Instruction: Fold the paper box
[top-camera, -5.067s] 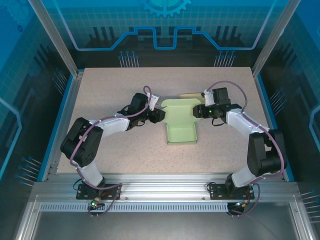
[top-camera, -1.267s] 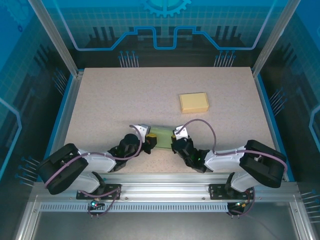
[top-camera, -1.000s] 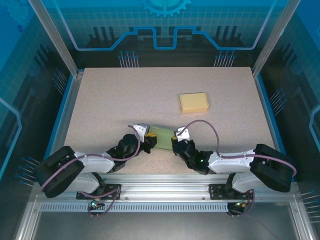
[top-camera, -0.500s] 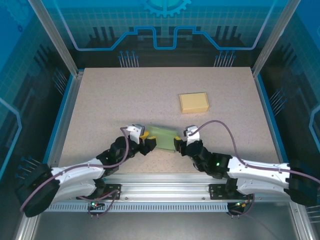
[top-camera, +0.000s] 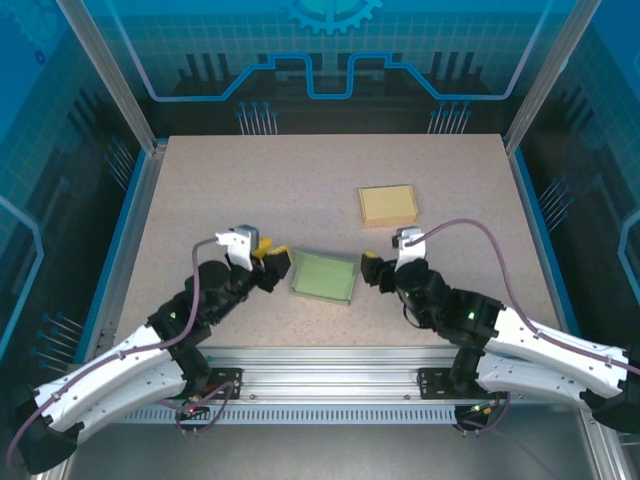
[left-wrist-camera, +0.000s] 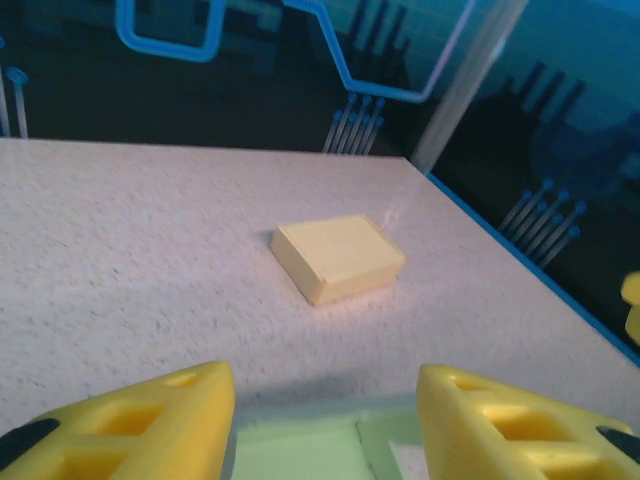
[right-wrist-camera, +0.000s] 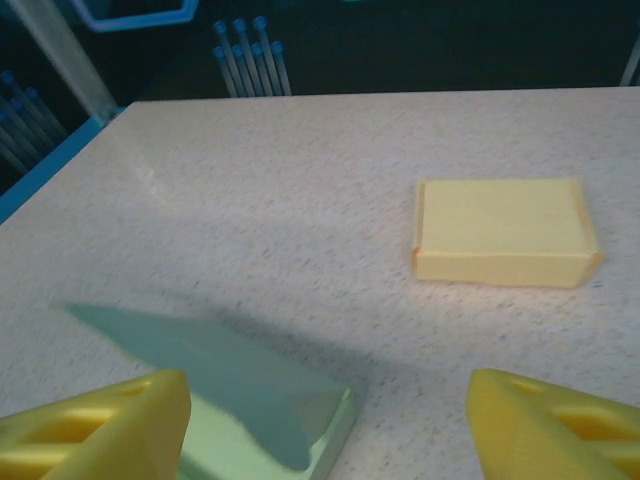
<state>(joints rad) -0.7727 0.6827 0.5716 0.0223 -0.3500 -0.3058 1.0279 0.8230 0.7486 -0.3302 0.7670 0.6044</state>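
Speckled beige tabletop, set inside a blue-lit frame enclosure. Item one: green paper box, folded into a shallow open tray, lying flat on the table between the two grippers and touching neither. Left gripper: just to the left of the box, its yellow fingers spread apart with nothing between them (released); from the left wrist camera, the box's near edge shows low in the gap ahead of the fingertips. Right gripper: just to the right of the box, jaws likewise wide and holding nothing; the box sits ahead of its left finger. Item two: yellow box, closed, resting well beyond the right gripper and apart from the green one.
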